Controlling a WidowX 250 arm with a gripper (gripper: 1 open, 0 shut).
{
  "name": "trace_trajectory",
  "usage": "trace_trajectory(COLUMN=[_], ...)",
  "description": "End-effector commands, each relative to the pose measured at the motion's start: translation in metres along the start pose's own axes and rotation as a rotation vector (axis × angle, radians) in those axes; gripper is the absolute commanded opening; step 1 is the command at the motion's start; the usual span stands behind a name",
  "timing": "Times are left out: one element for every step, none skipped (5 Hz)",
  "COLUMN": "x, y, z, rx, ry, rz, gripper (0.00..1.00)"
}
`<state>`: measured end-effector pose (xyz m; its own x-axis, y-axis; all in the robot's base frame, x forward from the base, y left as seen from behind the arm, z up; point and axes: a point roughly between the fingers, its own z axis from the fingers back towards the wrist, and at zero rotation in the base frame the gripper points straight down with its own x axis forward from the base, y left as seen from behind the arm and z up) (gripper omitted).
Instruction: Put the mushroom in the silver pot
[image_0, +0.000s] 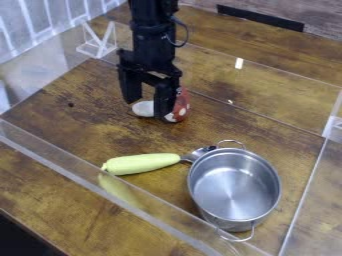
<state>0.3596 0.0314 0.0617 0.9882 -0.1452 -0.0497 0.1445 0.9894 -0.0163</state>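
Observation:
The mushroom (166, 108) lies on its side on the wooden table, white stem to the left and reddish-brown cap to the right. My black gripper (146, 100) hangs straight down over it, open, with one finger left of the stem and the other in front of the cap, so part of the mushroom is hidden. Nothing is gripped. The silver pot (235, 187) stands empty at the lower right, well apart from the gripper.
A silver spoon with a long yellow-green handle (142, 163) lies just left of the pot's handle. A clear acrylic wall (147, 208) fences the work area along the front and sides. A white rack (94, 42) stands at the back left.

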Motion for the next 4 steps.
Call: trace_trajectory(x=[0.006,0.007,0.018,0.026], y=[0.016,0.022,0.015,0.009], z=[0.012,0.005,-0.009,-0.012], rx=[0.015,0.013,0.012,0.011], ry=[-0.057,-0.051,-0.045,-0.039], rz=[0.009,0.000,-0.021,-0.040], gripper=[1.00,1.00,1.00,1.00])
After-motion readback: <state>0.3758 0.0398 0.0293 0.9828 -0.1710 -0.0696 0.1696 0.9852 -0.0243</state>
